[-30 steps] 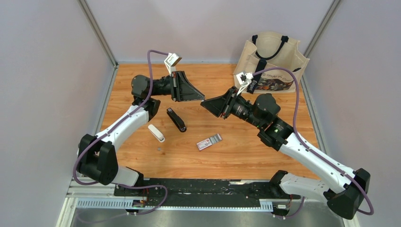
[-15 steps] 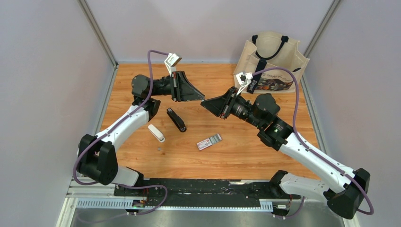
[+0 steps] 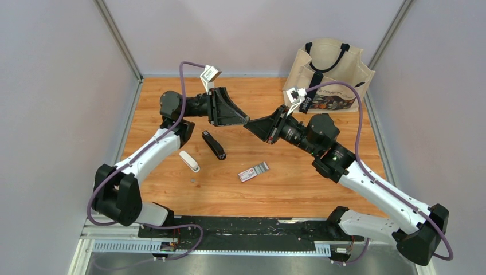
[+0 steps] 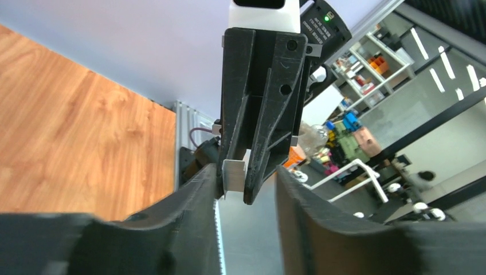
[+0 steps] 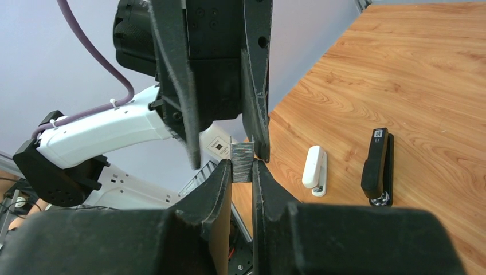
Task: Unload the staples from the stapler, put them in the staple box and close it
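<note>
Black stapler [image 3: 214,144], white stapler [image 3: 189,161], grey staples [image 5: 241,162] — table [image 3: 298,189] orange-brown, wood-grained (tote bag [image 3: 344,69] beige, black straps).

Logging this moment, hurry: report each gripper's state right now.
Left gripper: open, jaws on either side of the staples.
Right gripper: shut on the staples.

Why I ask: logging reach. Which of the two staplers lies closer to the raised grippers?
The black stapler; the white stapler lies lower-left of it in the top view, farther off.
</note>
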